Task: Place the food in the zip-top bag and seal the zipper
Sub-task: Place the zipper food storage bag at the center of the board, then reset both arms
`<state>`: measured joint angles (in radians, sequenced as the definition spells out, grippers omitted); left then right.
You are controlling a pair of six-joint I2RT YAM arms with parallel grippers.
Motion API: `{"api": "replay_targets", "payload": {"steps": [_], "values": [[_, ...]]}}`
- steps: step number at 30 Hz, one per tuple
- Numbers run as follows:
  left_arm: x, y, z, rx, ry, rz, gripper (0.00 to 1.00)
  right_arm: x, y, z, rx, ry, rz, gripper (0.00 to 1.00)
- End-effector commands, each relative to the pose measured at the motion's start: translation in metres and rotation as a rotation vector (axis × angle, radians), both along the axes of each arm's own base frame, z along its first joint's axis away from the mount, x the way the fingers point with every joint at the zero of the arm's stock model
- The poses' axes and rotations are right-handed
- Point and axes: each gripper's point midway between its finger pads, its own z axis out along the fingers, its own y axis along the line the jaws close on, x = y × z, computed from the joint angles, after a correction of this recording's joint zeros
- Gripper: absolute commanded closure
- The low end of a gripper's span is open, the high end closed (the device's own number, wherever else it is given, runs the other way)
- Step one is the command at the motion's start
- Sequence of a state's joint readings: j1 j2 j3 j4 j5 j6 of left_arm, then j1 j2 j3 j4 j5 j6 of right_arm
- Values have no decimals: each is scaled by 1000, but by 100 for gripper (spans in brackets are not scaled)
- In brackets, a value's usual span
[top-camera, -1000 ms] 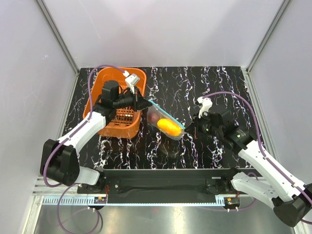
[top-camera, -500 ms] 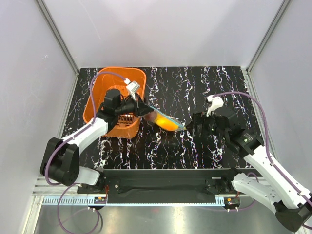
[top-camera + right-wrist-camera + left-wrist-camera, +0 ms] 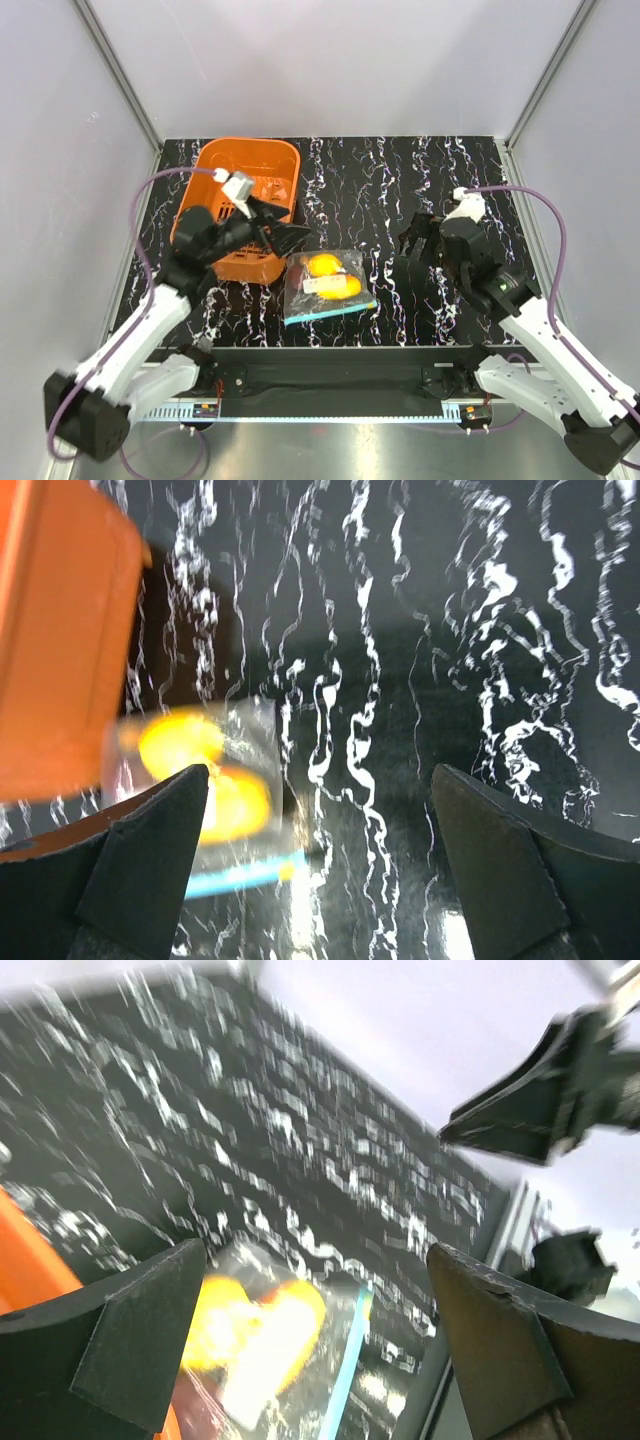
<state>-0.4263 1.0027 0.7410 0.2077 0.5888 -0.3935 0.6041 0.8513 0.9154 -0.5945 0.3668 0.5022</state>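
The zip-top bag (image 3: 328,287) lies flat on the black, white-veined counter (image 3: 400,175), near the front edge and roughly midway between the two arms, just beside the front right corner of the orange slotted basket (image 3: 250,144). Inside the clear plastic sits the food (image 3: 340,288), two roundish yellow-orange pieces close together, one a little farther back than the other, and a dark red round piece at their left. The zipper (image 3: 330,312), a light-blue strip, runs along the bag's near edge, facing the arm bases; whether it is pressed closed along its whole length cannot be told. The left fingers (image 3: 285,232) are spread wide and hold nothing, hovering by the basket's right wall just behind and left of the bag, apart from it. The right fingers (image 3: 412,242) are likewise spread wide and empty, over bare counter to the right of the bag and well clear of it. In the blurred left wrist view the bag (image 3: 285,1360) shows low between the two parted fingers (image 3: 130,1330), its yellow contents (image 3: 255,1325) glowing and the blue strip (image 3: 345,1390) beside them. The right wrist view shows the bag (image 3: 205,780) at its left, next to the basket (image 3: 60,650), with the blue strip (image 3: 240,876) on the bag's lower edge.
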Motion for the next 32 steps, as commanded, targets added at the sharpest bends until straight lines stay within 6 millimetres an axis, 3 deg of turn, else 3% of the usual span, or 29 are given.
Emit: {"api": "replay_targets", "payload": {"steps": [1,5,6,10,13,16,17,19,21,25,32], "values": [[-9,28,28,-34,-52,151,1,7,-20,29,71,-120,-145,0],[-10,75,29,-86,110,451,1,-6,-27,46,104,-198,-116,0],[-13,96,17,-78,186,576,1,-10,-28,47,99,-203,-104,0],[-43,116,10,-7,164,590,1,-32,-59,68,108,-260,-180,0],[-58,133,-4,6,165,642,1,-50,-71,76,153,-297,-180,0],[-70,145,-30,58,191,673,1,-67,-79,79,229,-351,-179,0],[-73,147,-38,53,224,689,1,-71,-81,80,252,-366,-179,1],[-83,144,-24,23,190,646,1,-81,-91,78,293,-405,-199,0],[-83,150,-25,-26,189,683,1,-86,-97,75,310,-418,-217,0],[-84,146,-41,-96,216,680,1,-96,-108,72,309,-421,-240,0],[-90,145,-32,-117,197,655,1,-97,-102,71,323,-376,-221,0]]}}
